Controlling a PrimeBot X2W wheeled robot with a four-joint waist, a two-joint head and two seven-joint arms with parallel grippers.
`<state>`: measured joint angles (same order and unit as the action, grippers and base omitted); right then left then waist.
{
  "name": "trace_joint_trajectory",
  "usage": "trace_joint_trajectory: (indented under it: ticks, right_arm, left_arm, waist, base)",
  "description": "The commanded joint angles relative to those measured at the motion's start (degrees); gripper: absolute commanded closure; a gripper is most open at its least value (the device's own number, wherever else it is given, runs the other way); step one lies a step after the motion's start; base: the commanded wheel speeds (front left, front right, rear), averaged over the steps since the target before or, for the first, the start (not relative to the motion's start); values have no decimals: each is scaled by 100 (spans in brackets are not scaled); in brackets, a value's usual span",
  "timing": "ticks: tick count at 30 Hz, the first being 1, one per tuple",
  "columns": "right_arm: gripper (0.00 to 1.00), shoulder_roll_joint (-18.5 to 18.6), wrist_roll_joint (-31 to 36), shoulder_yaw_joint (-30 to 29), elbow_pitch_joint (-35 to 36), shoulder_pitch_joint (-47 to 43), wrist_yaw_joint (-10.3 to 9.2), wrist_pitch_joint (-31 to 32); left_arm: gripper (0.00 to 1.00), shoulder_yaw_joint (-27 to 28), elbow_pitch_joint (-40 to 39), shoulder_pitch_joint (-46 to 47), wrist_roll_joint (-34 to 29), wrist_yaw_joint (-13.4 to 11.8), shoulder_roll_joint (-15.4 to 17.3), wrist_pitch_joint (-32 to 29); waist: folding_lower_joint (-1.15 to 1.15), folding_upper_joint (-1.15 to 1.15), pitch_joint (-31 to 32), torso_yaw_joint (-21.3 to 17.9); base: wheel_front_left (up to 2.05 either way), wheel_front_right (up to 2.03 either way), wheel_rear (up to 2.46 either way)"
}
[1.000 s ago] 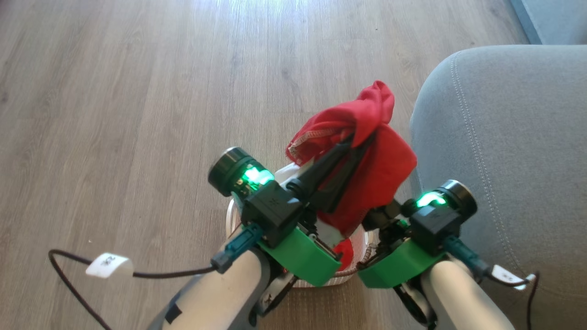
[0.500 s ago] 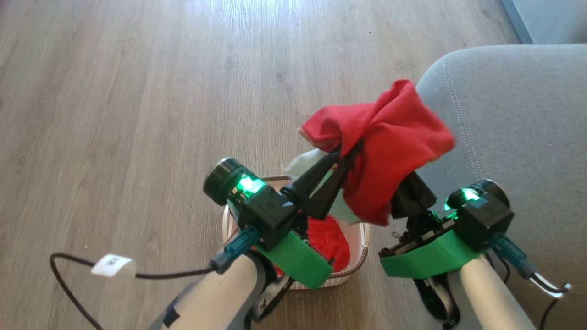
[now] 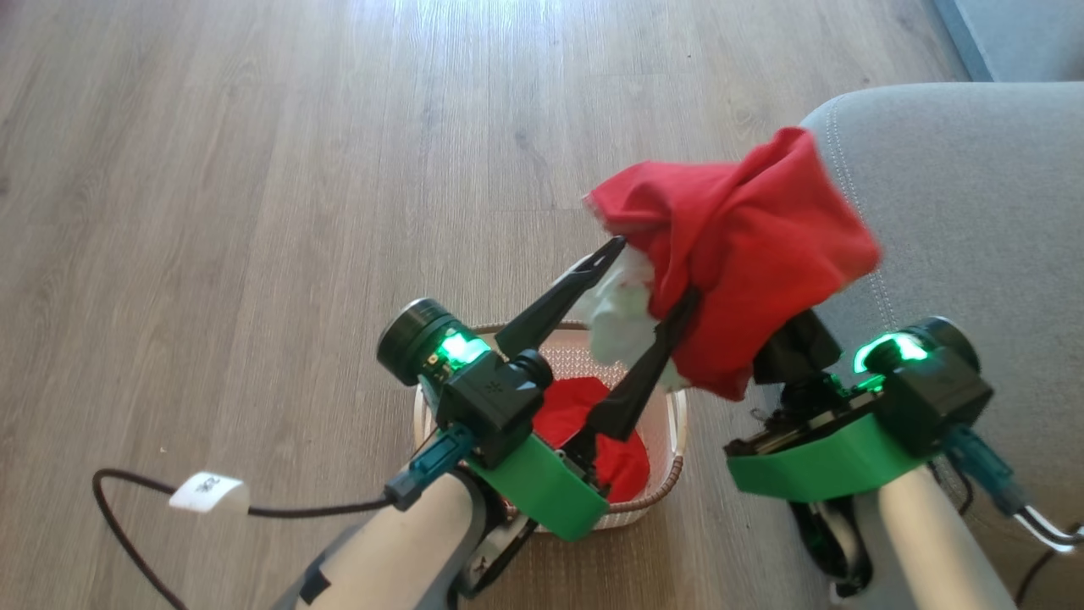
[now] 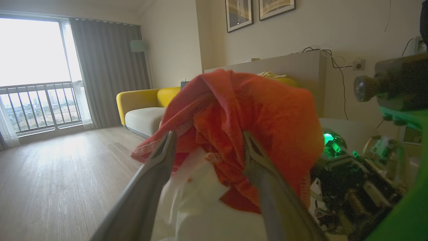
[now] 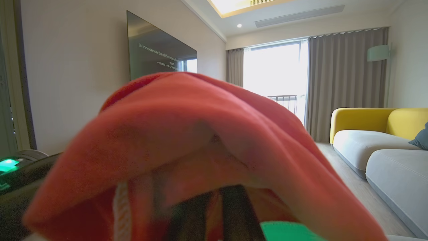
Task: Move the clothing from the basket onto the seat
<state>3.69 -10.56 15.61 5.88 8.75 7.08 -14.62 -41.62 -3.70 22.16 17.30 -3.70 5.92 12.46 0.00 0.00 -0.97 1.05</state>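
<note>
Above the basket (image 3: 675, 440), the left gripper (image 3: 652, 273) stands wide. Its two dark fingers (image 3: 550, 305) splay to either side of the white panel of the red garment (image 3: 754, 246) and grip nothing. At its 3 o'clock the right gripper (image 5: 222, 211) is closed beneath that garment, which drapes over it aloft and overlaps the rounded edge of the grey seat (image 3: 974, 212). At 6 o'clock, more red clothing (image 3: 567, 411) lies inside the basket, which sits on the wooden floor (image 3: 254, 212).

Wooden floor (image 3: 254, 169), yellow sofa (image 4: 137, 100), grey curtains (image 5: 341, 83)
</note>
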Motion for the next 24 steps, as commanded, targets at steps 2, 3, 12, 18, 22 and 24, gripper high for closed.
trace_joint_trajectory:
  ticks: [2, 3, 12, 18, 22, 24]
  right_arm:
    - [100, -80, 51, -43, 286, 199, 41, -38]
    - [100, -80, 64, -105, 306, 210, 41, -38]
    - [100, -80, 261, -609, 425, 269, 41, -38]
    - [100, -80, 400, -972, 515, 280, 41, -38]
    - [100, -81, 493, -1159, 567, 256, 41, -38]
    - [100, -77, 537, -1238, 590, 224, 41, -38]
  left_arm:
    - [0, 214, -70, 96, 9, 2, 134, 75]
    - [0, 207, -34, 71, 1, 23, 175, 92]
    - [0, 180, 255, -224, -4, 223, 350, 228]
    - [0, 137, 452, -421, -189, 513, 431, 250]
    - [0, 107, 597, -673, -412, 629, 481, 252]
    - [0, 148, 656, -822, -438, 682, 459, 252]
  waist:
    - [0, 0, -24, 12]
    - [0, 0, -36, 18]
    - [0, 0, -69, 62]
    - [0, 0, -66, 42]
    - [0, 0, -67, 1]
    - [0, 0, -67, -19]
  base:
    - [0, 0, 0]
    - [0, 0, 0]
    - [0, 0, 0]
    - [0, 0, 0]
    - [0, 0, 0]
    - [0, 0, 0]
